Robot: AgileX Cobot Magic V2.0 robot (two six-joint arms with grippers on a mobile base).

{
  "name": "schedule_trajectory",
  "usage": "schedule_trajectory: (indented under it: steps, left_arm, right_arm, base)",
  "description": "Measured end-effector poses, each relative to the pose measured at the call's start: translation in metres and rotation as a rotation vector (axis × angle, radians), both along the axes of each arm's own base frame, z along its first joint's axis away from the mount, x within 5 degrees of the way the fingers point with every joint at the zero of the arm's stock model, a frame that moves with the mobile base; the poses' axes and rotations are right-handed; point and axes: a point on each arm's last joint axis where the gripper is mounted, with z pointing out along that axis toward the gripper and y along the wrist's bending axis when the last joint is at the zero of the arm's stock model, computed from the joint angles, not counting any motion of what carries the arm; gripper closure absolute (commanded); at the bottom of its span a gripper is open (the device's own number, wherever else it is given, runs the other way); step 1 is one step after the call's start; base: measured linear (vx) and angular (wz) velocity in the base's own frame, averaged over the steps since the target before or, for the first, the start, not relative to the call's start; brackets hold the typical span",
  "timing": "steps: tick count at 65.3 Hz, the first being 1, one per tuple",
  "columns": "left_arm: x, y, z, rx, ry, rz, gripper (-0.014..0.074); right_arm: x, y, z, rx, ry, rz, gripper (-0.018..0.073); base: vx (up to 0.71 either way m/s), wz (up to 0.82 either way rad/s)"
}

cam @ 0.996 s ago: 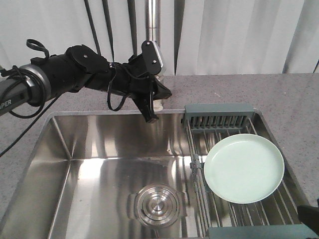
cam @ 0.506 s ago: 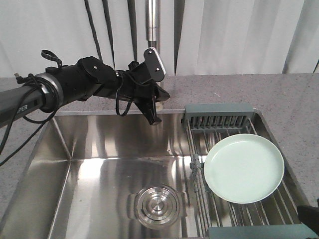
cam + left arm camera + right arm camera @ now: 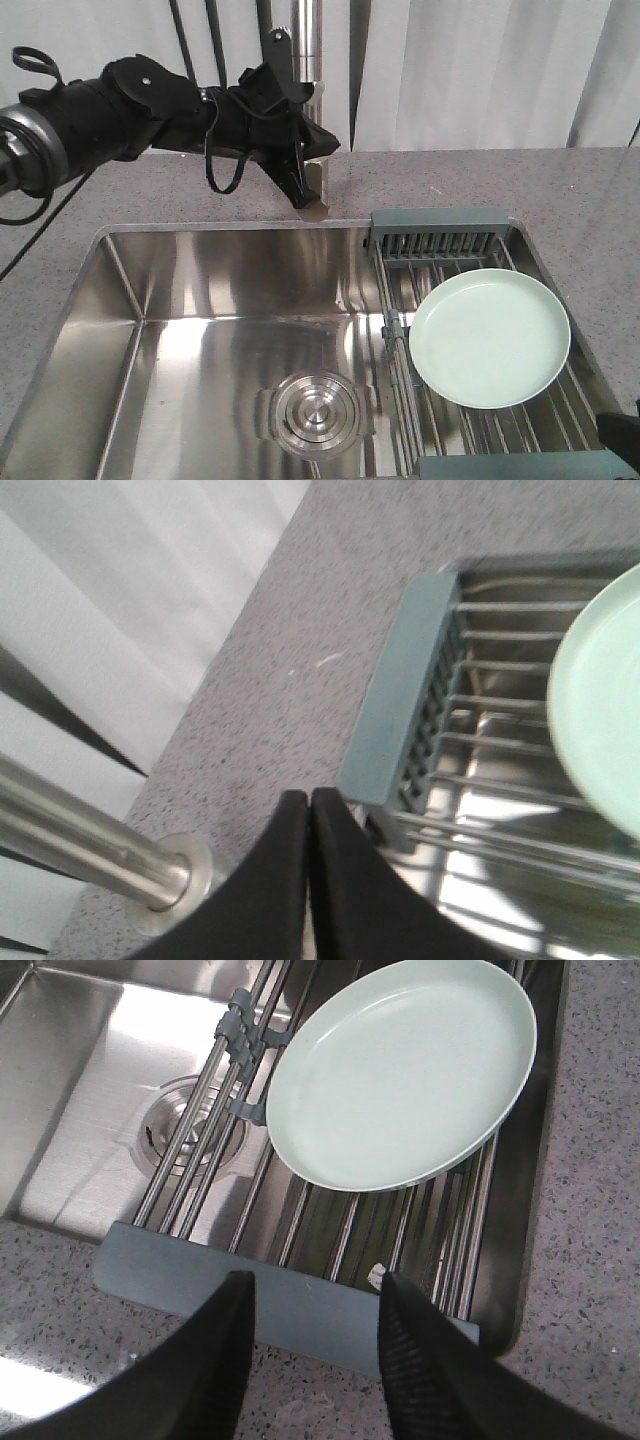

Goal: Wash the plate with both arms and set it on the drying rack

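Mint smooth round plate on steel-wire drying rack, left gripper clenched, right gripper spread.

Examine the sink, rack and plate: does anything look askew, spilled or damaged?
Nothing stands out. The mint-green plate lies flat and intact on the drying rack, just inside its inner edge. No spill shows in the sink.

L gripper closed, R gripper open

Kitchen: steel sink, speckled countertop, drying rack.
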Motion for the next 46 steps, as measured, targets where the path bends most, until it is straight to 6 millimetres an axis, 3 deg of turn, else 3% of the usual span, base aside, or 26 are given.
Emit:
schedule_trajectory:
  steps: [14, 29, 46]
  left_arm:
    - [-0.017, 0.013, 0.011, 0.053, 0.158, 0.081, 0.0603]
    - [-0.038, 0.041, 0.022, 0.146, 0.38, 0.357, 0.0603]
    - [-0.069, 0.075, 0.022, 0.153, 0.408, 0.621, 0.0603]
  right_arm:
    - [0.0, 0.0, 0.0, 0.0, 0.0, 0.0, 0.0269]
    - [0.0, 0.0, 0.0, 0.0, 0.0, 0.0, 0.0269]
    - [0.0, 0.0, 0.0, 0.0, 0.0, 0.0, 0.0269]
  base:
    - [0.0, 0.0]
    - [0.0, 0.0]
    - [0.0, 0.0]
